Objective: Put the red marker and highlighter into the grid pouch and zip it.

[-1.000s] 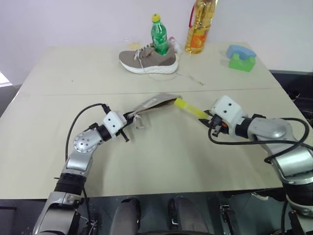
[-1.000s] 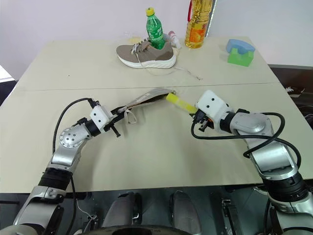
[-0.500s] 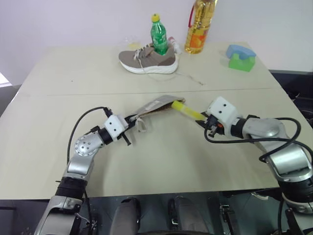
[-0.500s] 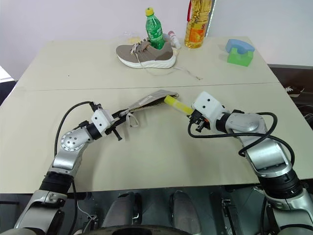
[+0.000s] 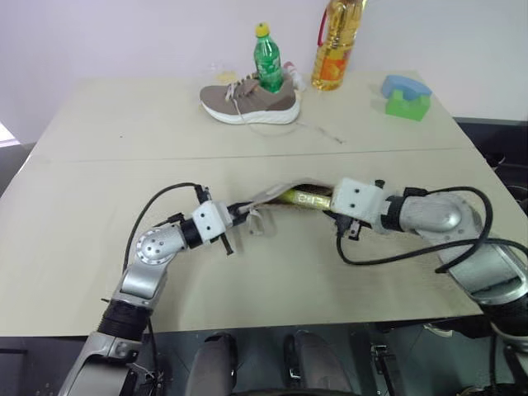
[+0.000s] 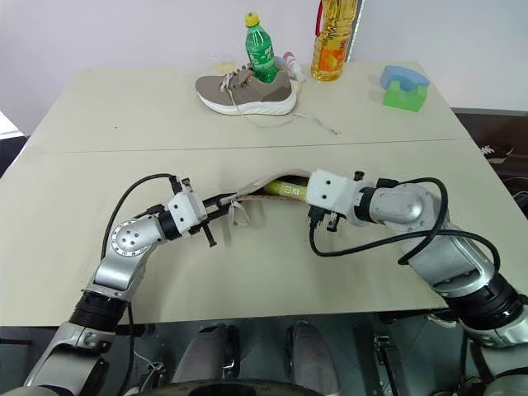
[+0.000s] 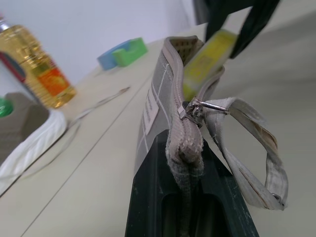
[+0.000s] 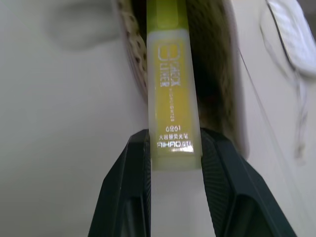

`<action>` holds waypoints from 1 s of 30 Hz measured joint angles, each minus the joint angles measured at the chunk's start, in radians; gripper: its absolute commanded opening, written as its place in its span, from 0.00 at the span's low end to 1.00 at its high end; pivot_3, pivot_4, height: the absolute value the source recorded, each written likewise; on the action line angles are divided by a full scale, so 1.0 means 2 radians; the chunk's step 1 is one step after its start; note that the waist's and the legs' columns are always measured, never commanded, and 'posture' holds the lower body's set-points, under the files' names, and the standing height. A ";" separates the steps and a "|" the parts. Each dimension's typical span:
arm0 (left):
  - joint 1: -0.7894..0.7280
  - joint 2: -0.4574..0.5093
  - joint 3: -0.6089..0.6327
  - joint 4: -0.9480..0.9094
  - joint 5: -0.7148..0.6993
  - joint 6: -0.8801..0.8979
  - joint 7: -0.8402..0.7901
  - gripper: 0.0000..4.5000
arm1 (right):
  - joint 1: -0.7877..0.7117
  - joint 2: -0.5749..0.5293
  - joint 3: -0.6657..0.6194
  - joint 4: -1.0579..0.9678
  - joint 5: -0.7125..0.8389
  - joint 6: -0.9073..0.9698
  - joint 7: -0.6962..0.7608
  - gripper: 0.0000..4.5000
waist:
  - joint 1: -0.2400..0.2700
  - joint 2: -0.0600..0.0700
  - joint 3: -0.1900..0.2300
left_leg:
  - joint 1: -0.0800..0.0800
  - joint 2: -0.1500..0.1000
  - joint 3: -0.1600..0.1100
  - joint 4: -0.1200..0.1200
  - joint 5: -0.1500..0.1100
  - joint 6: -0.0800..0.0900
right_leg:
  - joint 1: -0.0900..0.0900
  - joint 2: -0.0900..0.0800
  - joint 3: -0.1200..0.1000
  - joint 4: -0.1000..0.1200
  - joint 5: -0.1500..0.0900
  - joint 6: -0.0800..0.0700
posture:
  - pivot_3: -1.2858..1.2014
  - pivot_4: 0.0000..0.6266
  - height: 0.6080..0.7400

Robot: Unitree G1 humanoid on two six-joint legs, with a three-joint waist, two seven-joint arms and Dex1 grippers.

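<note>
We see the left pincer [image 7: 185, 163] clamped on the pouch [image 5: 268, 196] edge, right pincer [image 8: 173, 148] gripping the highlighter [image 8: 170, 94], its tip inside the pouch mouth ahead

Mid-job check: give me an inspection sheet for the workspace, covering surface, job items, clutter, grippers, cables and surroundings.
Surface: beige table, seam across the middle.
Job's things: grid pouch held open off the table; highlighter front end inside its mouth; red marker nothing seen.
Clutter: shoe, green bottle, oil bottle, blue-green block, all at the far edge.
Grippers: left gripper shut on pouch end; right gripper shut on highlighter.
Cables: black loops at both wrists.
Surroundings: pale wall.
</note>
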 measured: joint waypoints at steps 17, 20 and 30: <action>0.000 -0.018 0.005 -0.033 -0.048 0.095 0.004 0.00 | -0.060 0.092 -0.077 -0.018 0.041 0.050 0.029 0.99 | 0.001 0.000 0.000 | 0.000 0.000 -0.001 0.001 0.000 0.000 | 0.000 0.000 0.000 0.000 0.000 0.000 | 0.52 0.24 1.00; -0.007 -0.040 0.014 -0.032 -0.067 0.129 0.022 0.00 | -0.058 0.116 -0.148 -0.039 0.116 0.112 0.039 0.99 | 0.005 0.000 0.000 | 0.000 0.000 -0.001 0.001 0.000 0.000 | 0.001 0.000 0.000 0.000 0.000 0.000 | 0.52 0.24 1.00; -0.043 -0.097 0.025 -0.017 -0.079 0.167 0.072 0.00 | -0.011 0.287 -0.184 -0.050 0.231 0.260 -0.077 0.99 | 0.007 0.000 0.000 | 0.000 0.000 -0.001 0.001 0.000 0.000 | 0.001 0.000 0.000 0.001 0.000 0.000 | 0.52 0.24 1.00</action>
